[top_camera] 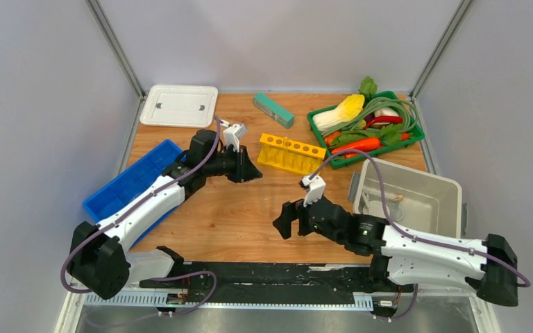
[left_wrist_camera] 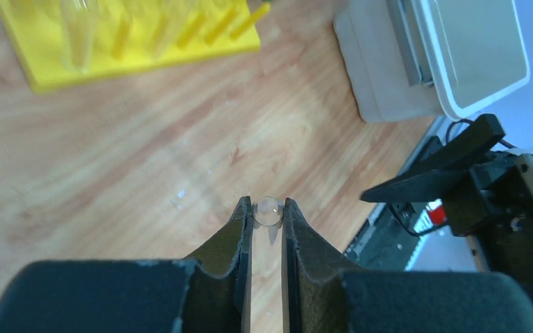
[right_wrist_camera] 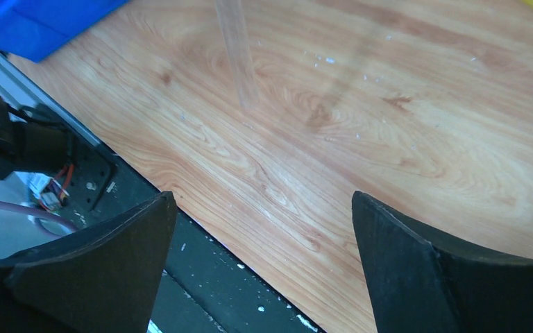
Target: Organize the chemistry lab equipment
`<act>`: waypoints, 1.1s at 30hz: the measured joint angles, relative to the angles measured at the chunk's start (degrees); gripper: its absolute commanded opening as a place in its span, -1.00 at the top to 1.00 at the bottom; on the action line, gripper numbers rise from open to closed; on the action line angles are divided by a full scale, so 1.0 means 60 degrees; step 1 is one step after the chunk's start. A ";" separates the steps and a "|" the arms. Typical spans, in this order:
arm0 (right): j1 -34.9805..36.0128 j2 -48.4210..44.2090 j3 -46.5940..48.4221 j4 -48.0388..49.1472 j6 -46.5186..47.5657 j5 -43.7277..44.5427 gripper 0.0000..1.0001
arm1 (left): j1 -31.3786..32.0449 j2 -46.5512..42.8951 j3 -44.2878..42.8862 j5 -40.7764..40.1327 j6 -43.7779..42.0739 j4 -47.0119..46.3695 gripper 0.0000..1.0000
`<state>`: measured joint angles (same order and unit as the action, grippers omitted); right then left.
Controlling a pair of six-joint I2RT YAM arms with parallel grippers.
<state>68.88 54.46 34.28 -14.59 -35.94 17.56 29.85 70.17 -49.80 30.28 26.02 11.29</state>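
A clear glass tube [left_wrist_camera: 268, 210] is pinched end-on between my left gripper's [left_wrist_camera: 268, 205] fingertips, above the wooden table. The same tube [right_wrist_camera: 238, 59] shows in the right wrist view as a faint clear rod slanting down toward the wood. The left gripper [top_camera: 254, 174] hangs just in front of the yellow holed rack [top_camera: 290, 152], whose near edge shows at the top of the left wrist view [left_wrist_camera: 132, 48]. My right gripper [top_camera: 286, 220] stands wide open over the table's front edge, nothing between its fingers [right_wrist_camera: 388, 250].
A grey bin [top_camera: 436, 186] with small lab items stands at the right. A blue tray [top_camera: 135, 179] lies at the left, a white lid [top_camera: 179, 105] at the back left. Behind the rack are a teal block [top_camera: 273, 109] and a green basket [top_camera: 416, 132] of toy vegetables.
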 measured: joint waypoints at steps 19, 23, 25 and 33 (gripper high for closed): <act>0.0000 -0.3719 0.0404 -0.2324 0.0178 0.1435 -1.00 | 0.0958 0.1129 -0.2240 -0.3118 -0.3942 -0.1974 0.84; 0.0000 -0.4127 0.0627 -0.2677 0.0251 0.1625 -1.00 | 0.0958 0.2000 -0.2699 -0.3253 -0.4156 -0.2408 0.84; 0.0000 -0.4317 0.0699 -0.2776 0.0295 0.1741 -1.00 | 0.0958 0.2284 -0.2823 -0.3271 -0.4175 -0.2630 0.84; 0.0000 -0.4783 0.0820 -0.3158 0.0546 0.2109 -1.00 | 0.0958 0.2962 -0.3056 -0.3315 -0.4142 -0.3344 0.84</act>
<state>68.88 25.76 39.20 -33.54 -32.67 30.22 35.59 87.94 -68.14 10.39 1.17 -8.78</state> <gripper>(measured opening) 0.998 0.206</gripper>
